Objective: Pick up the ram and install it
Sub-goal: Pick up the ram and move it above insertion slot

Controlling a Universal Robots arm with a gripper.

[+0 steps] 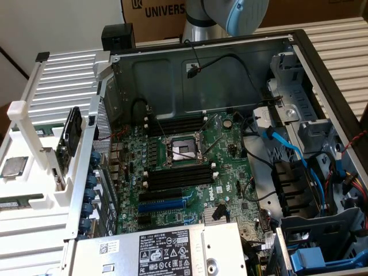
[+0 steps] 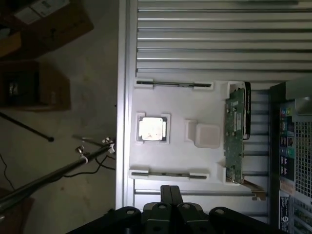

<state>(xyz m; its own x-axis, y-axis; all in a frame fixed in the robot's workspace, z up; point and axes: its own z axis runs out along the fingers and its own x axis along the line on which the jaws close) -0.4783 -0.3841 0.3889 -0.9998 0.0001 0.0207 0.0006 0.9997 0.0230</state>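
"UNIVERS" printed on cardboard box (image 1: pixel 150 17), power-supply label (image 1: pixel 164 253) print unreadable

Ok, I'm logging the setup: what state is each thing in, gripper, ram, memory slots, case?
gripper: shut, holding nothing.
ram: on edge in a holder of the white tray, not held.
second stick: likewise in its holder.
processor: lying flat in a tray pocket.
memory slots: empty.
computer case: open, side panel off.

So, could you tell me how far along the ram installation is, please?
Nothing done yet: the black memory slots look empty. In hand: the gripper, shut and holding nothing, hovers above the white tray where the ram stick lies. Left: pick-up and installation.
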